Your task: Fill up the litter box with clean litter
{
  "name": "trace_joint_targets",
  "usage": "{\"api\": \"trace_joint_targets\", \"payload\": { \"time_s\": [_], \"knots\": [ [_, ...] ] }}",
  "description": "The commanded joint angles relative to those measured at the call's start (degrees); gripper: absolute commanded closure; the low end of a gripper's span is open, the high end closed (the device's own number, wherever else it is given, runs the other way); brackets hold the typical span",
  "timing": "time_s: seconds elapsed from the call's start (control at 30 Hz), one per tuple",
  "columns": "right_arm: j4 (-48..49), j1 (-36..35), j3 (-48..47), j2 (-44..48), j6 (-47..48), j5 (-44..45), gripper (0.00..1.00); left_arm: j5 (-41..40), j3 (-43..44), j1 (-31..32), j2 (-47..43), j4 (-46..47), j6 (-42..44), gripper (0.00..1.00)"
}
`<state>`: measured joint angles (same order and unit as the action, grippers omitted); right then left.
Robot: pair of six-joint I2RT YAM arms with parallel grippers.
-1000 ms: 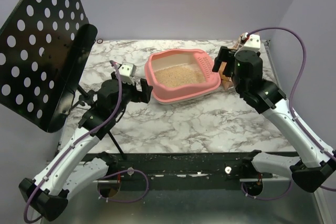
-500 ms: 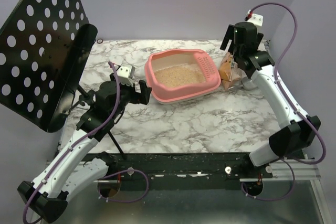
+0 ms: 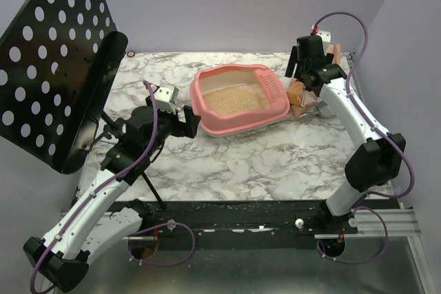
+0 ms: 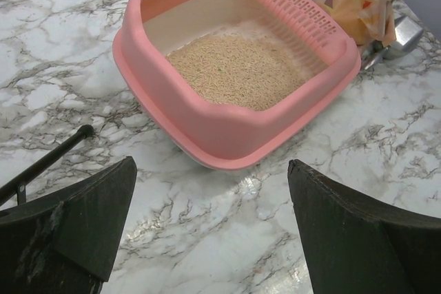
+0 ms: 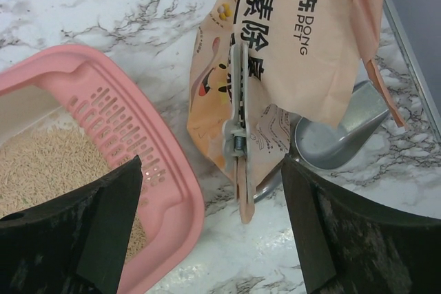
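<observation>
The litter box [image 3: 241, 122] sat a little past the middle of the marbled counter [image 3: 275, 163], open side up. Its long axis ran roughly left to right, slightly skewed, with the slotted grille [image 5: 120, 132] at the end toward the right arm. The clean litter [image 3: 236, 100] lay as a shallow tan bed over the floor of the box, well below the rim and with the pale inner walls bare above it, so there looked to be room for more. The left tool [image 3: 190, 120] hung just beside the box's left end with its jaws spread wide and nothing between them. It was probably stationed there to steady the box against any push from the far side. The right tool [image 5: 211, 163] hovered over the printed paper bag [image 5: 303, 39], which stood just beside the grille end, within that arm's reach. Its jaws were wide apart, one on each side of the bag's lower fold and the clip [image 5: 238, 142] pinching it, and gripped nothing. The clip appeared to hold the bag shut, which would explain the approach there. A metal scoop [image 5: 341, 135] lay partly under the bag.
</observation>
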<state>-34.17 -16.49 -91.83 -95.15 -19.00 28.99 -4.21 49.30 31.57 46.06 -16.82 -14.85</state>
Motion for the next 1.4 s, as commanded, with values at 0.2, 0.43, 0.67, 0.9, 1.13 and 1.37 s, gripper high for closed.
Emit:
{"api": "trace_joint_targets", "payload": {
  "time_s": [0.2,0.43,0.67,0.9,1.13,1.37],
  "knots": [
    [-1.07,1.02,1.39,-4.86,-0.59,2.74,0.15,1.57,0.01,-0.02,0.34,0.47,-0.44,0.01],
    [-0.90,1.90,0.16,-8.38,-0.77,2.12,0.20,1.48,0.01,-0.02,1.48,0.29,-0.35,0.01],
    [-0.72,2.52,0.16,-9.26,-0.77,1.51,0.40,1.57,0.01,-0.02,2.45,0.29,-0.27,0.01],
    [-1.07,2.60,0.42,-9.17,-0.86,3.17,1.00,1.92,0.10,-0.02,2.89,0.21,-0.27,0.01],
    [-0.98,2.60,3.14,-2.07,-1.82,2.56,1.00,2.36,0.27,-0.02,2.72,0.03,-0.44,0.01],
    [-1.77,1.29,9.73,7.86,-2.44,-3.93,1.00,3.06,0.36,-0.02,2.19,0.12,-0.70,0.01]
  ]
}}
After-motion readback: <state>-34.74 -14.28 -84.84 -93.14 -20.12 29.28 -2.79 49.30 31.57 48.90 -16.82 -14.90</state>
